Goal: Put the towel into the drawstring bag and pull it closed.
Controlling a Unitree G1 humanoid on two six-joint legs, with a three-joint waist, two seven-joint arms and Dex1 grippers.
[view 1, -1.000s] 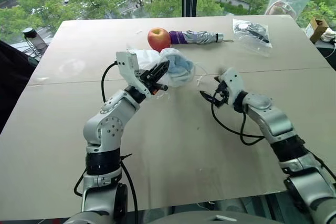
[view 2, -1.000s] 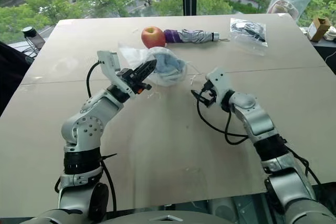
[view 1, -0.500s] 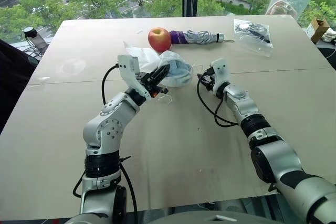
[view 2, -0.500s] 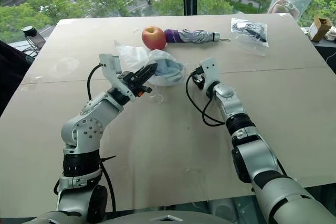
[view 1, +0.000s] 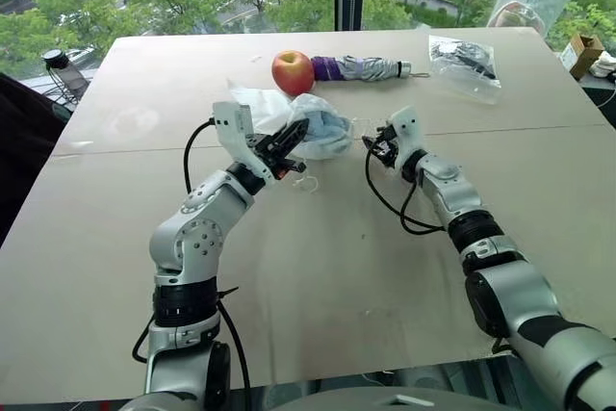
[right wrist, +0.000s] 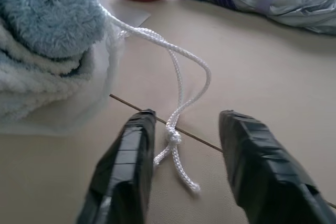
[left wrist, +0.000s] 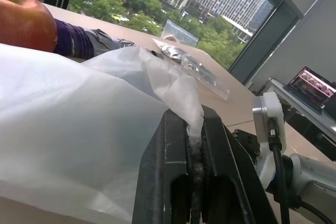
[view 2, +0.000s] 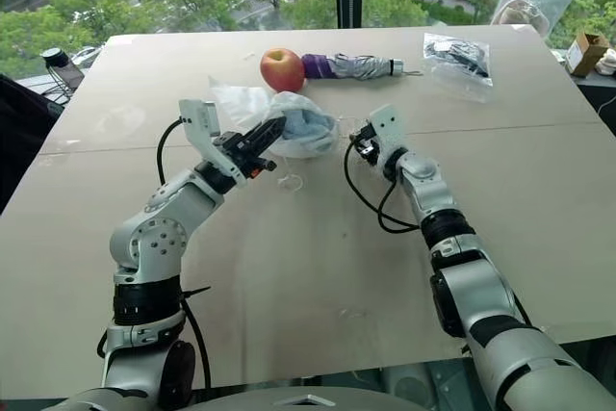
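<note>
While the left arm reaches forward over the table, its gripper pinches the bag beside the apple. Left wrist: fingers clamp bag fabric. Right wrist: the right gripper, fingers apart, straddles the knotted cord ungripped; the towel fills the bag's mouth.

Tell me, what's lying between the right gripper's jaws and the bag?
The white cord of the drawstring bag. In the right wrist view it loops over the table, its knotted end between the right gripper open jaws.
</note>
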